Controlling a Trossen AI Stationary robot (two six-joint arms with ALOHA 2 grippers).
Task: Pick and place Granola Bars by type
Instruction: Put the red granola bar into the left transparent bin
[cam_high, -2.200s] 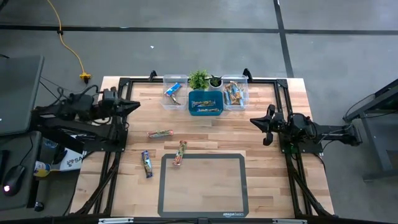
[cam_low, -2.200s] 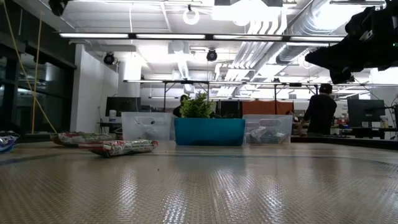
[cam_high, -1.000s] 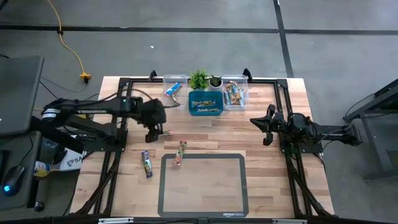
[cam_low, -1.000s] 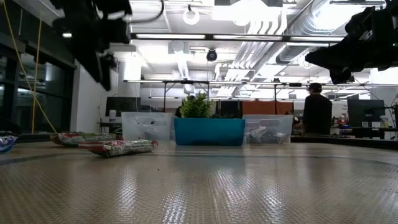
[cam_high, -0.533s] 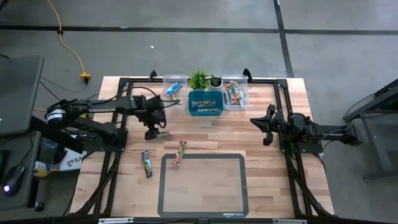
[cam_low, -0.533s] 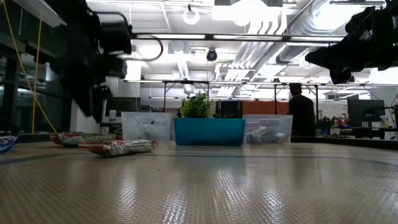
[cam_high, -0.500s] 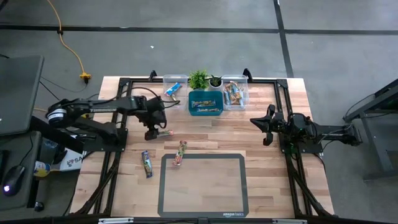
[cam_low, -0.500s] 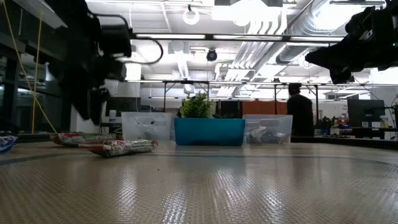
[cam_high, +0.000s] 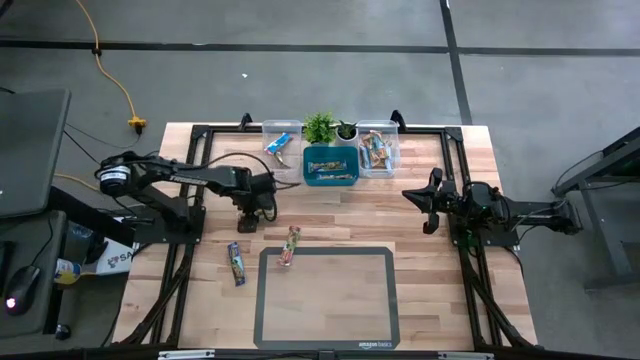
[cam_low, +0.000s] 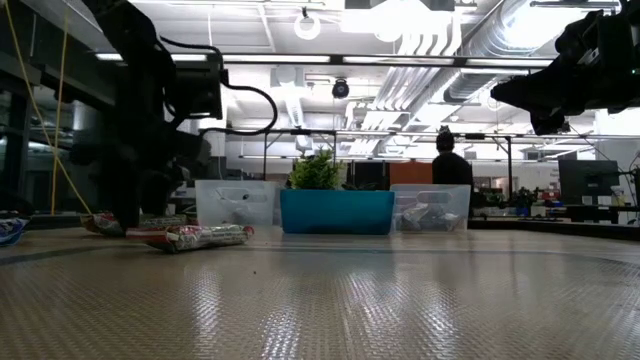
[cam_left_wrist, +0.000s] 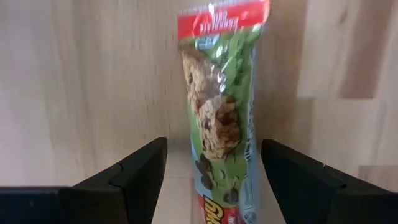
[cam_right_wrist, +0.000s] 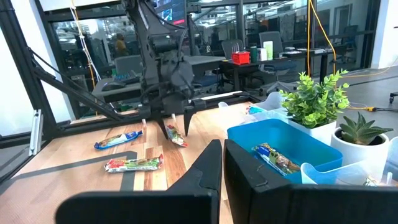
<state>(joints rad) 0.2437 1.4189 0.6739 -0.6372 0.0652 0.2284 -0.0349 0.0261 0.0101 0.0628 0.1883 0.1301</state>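
Observation:
A granola bar in a green and red wrapper (cam_left_wrist: 219, 106) lies flat on the wooden table. My left gripper (cam_left_wrist: 211, 171) is open and low over it, pointing down, with one finger on each long side and a gap showing on both. In the high view this gripper (cam_high: 250, 214) is left of the table's middle. Two other bars lie on the table nearby, a blue one (cam_high: 237, 263) and a red-green one (cam_high: 290, 245). My right gripper (cam_high: 431, 206) hangs shut at the table's right side, with nothing in it.
At the table's far edge stand a clear bin (cam_high: 280, 147), a blue bin (cam_high: 330, 165) and a second clear bin (cam_high: 377, 150), each with bars inside. Two small potted plants (cam_high: 320, 127) stand behind them. A dark-framed mat (cam_high: 326, 296) lies at the near middle.
My left gripper has come down and a little toward the near edge, until its fingers stand on either side of the green and red bar. The bars have stayed where they were. A person in the room behind has walked across.

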